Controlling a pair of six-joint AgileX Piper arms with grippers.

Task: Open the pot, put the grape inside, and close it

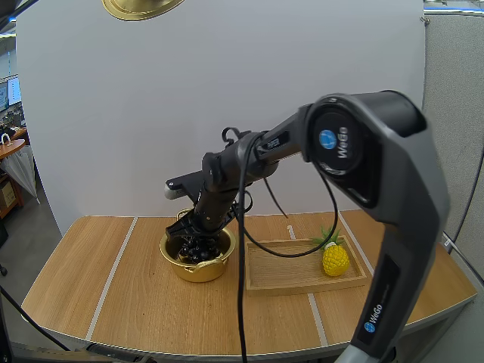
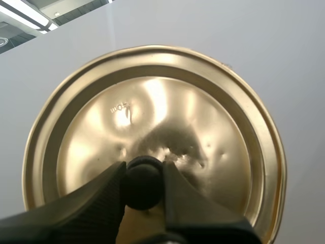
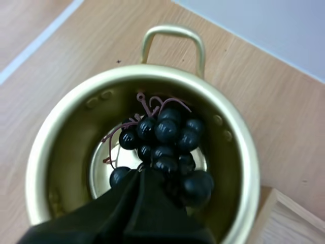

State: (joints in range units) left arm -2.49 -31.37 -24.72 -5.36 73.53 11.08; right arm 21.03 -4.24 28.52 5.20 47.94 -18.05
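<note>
**Grapes in the open pot, lid held high**

The bunch of grapes [image 3: 167,137] is inside the mouth of the gold pot [image 1: 198,271], dark berries against its shiny inner wall. The stems point toward the pot's handle [image 3: 172,36]. Whether the bunch rests on the bottom cannot be told. The right gripper [image 1: 200,229] reaches down into the pot, and in the right wrist view its fingers lie almost together, clenched on the near side of the bunch.

In the high view the pot stands left of centre on the wooden table [image 1: 106,287]. It is just beside the wooden tray [image 1: 302,286], which has a yellow toy pineapple [image 1: 335,259] at its right end.

The lid [image 2: 152,112] is off the pot, at the top left edge of the high view. The left gripper [image 2: 143,175] pinches its black knob [image 2: 143,189] between both fingers.
</note>
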